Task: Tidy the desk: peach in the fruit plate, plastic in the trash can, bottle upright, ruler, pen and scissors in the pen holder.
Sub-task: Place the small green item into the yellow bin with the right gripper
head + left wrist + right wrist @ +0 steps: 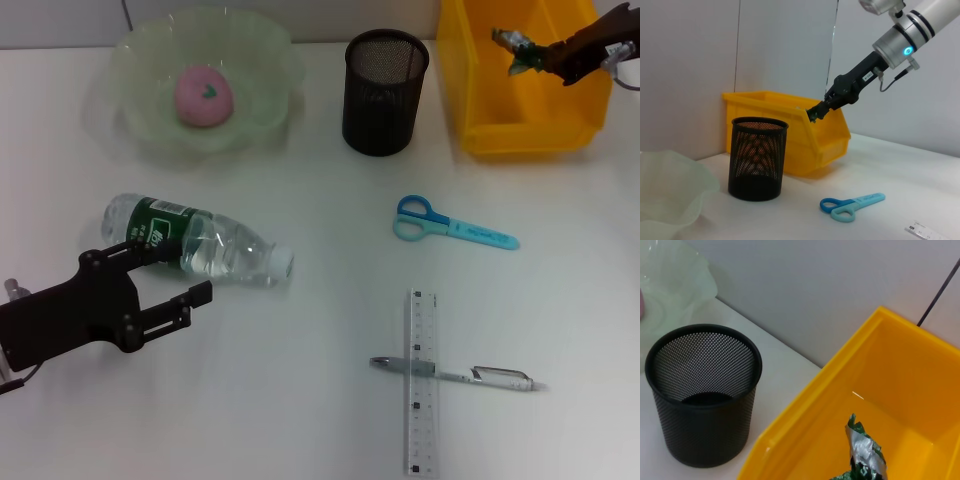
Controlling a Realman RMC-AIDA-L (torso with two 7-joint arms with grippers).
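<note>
A crumpled plastic wrapper [518, 50] is pinched in the right gripper [528, 55] and held over the open yellow trash bin [480, 100], just inside its rim; in the right wrist view the wrapper [864, 452] hangs above the bin's bare floor [900, 405].

The left gripper [180, 295] is parked low near the desk's front-left edge, fingers spread wide with nothing between them, right beside the bottle [200, 240]. The bottle is lying on its side, long axis running left to right with the cap toward the middle of the desk.

The peach [204, 96] sits in the fruit plate [135, 125] at back left. The black mesh pen holder [385, 92] stands between plate and bin.

Plenty of bare desk is seen mid-table. The scissors [455, 225] lie flat, handles left, tip right. The ruler [421, 382] runs front to back, crossed by the pen [455, 374], which lies left to right on it.
</note>
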